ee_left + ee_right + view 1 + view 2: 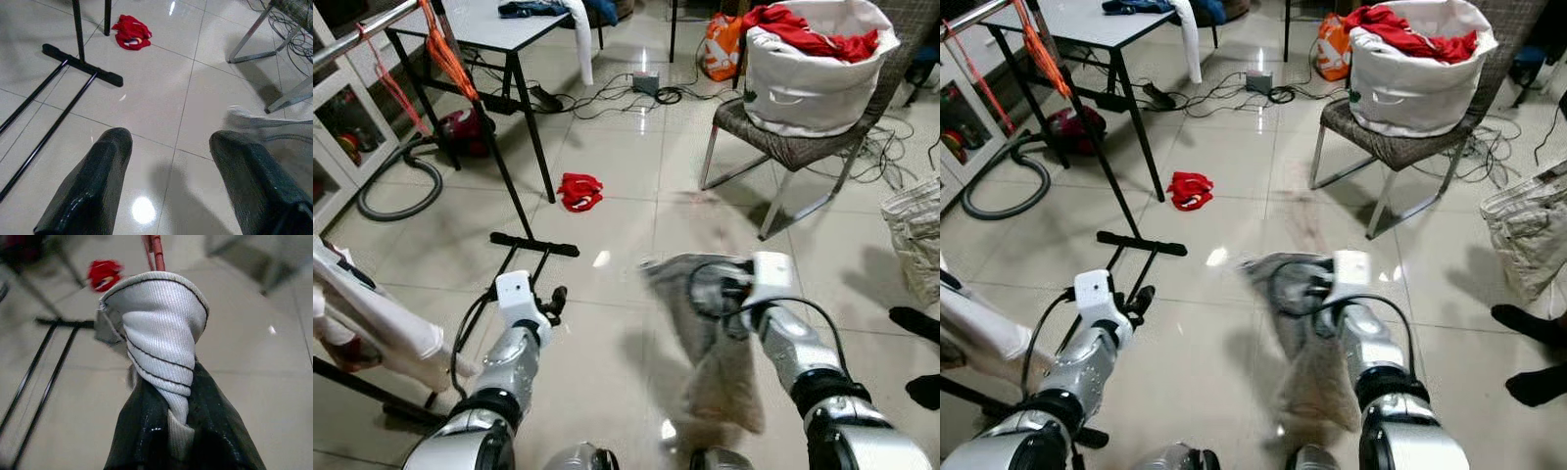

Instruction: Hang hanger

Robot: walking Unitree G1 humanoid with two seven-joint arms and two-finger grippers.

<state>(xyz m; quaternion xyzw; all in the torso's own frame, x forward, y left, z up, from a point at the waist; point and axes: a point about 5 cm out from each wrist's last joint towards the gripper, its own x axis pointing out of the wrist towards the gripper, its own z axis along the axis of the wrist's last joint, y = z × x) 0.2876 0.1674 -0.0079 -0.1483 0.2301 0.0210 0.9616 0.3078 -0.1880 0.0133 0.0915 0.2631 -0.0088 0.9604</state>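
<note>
The right gripper pinches a grey garment bunched over what seems a red hanger, its long axis blurred. The rack's rail lies far up-left, nearer the left gripper, whose fingers are spread and empty.

A wicker chair with metal legs stands on the glossy tiled floor, and a white fabric laundry basket sits on its seat with red clothing spilling over the rim. An orange bag leans just behind it. A small red garment lies crumpled on the tiles near a leg of the white table. Cables trail across the floor beyond (quite a tangle), and a maroon vacuum cleaner with its grey hose sits by the glass-fronted cabinet.
</note>
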